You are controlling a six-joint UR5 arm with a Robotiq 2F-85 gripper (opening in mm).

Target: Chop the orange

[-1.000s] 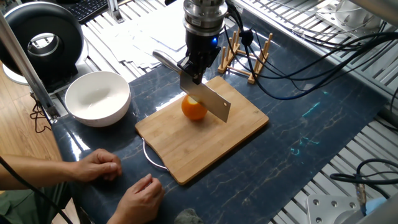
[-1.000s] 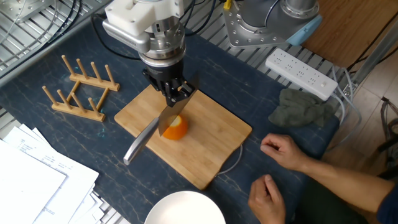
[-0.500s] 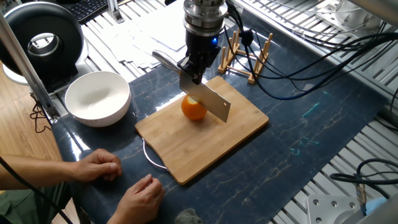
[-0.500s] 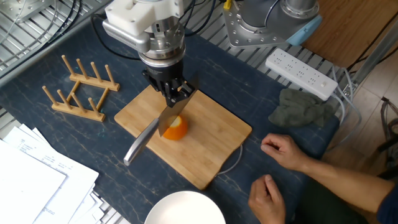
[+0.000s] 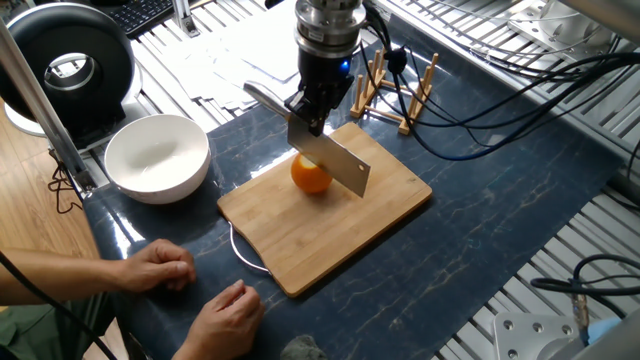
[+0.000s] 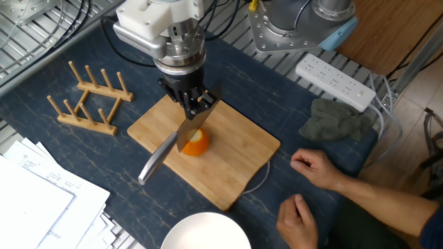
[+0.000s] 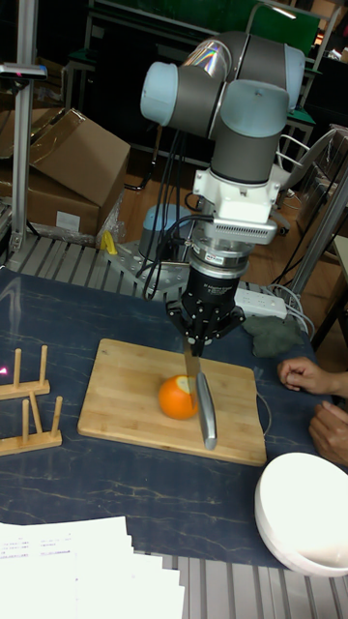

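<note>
Hand clenched on steel cleaver; blade rests on small round orange, top sliced off, on bamboo cutting board.

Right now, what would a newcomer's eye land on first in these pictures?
The two-finger gripper clamps a steel cleaver whose blade rests across the top of the small round orange in the middle of the bamboo cutting board. A person's bare hands rest on the dark mat at the board's edge, beside a white bowl.

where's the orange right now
The orange sits on the wooden cutting board, under the knife held by the hand.
</note>
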